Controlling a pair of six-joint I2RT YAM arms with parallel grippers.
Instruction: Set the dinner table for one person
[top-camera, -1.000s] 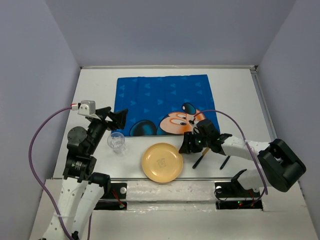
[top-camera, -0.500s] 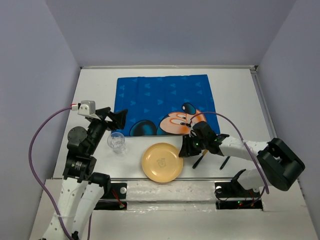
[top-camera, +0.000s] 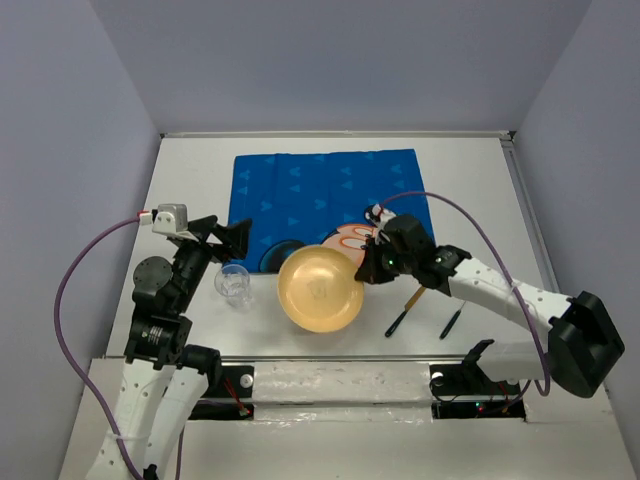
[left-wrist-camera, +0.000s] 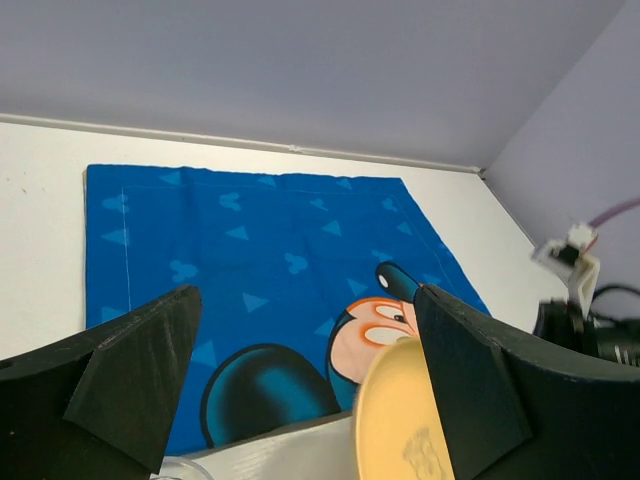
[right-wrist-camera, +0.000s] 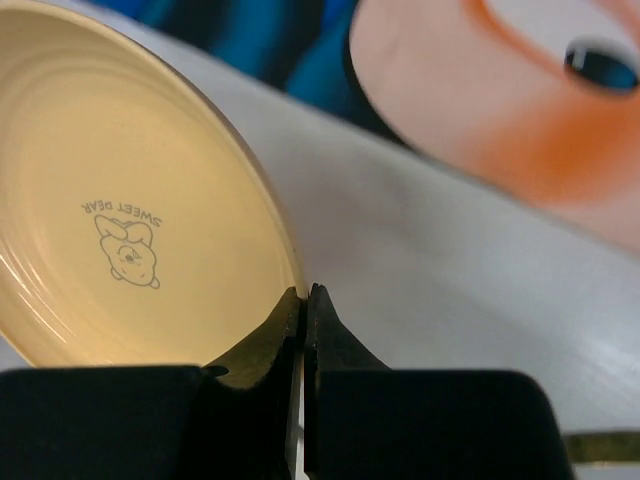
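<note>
Step in hand, as I read it: placing the plate. The right claw (top-camera: 372, 266) is pinched tight on the right rim of the yellow plate (top-camera: 320, 290). The wrist view shows the rim caught between the two closed fingertips, with the plate tilted and apparently off the surface. In the overhead view the plate sits at centre frame, overlapping the lower edge of the blue cartoon placemat (top-camera: 320, 195).

Next move, my guess: carry the plate up-frame to the middle of the placemat, level it, lower it flat, then release. The grip on the rim is thin, so a quick swing could let the plate pivot.

Desk (top-camera: 470, 190): white, fills the middle of the overhead frame, carries everything. Clear glass (top-camera: 234, 283) left of the plate. Two dark sticks (top-camera: 400, 320) lower right of it, kind not legible.

Pose: right arm reaches from lower right diagonally toward centre, wrist turned toward the plate. Left arm is folded upright at left. Left claw (top-camera: 232, 238) gapes wide, holds nothing, sits just up-frame of the glass and faces the placemat
</note>
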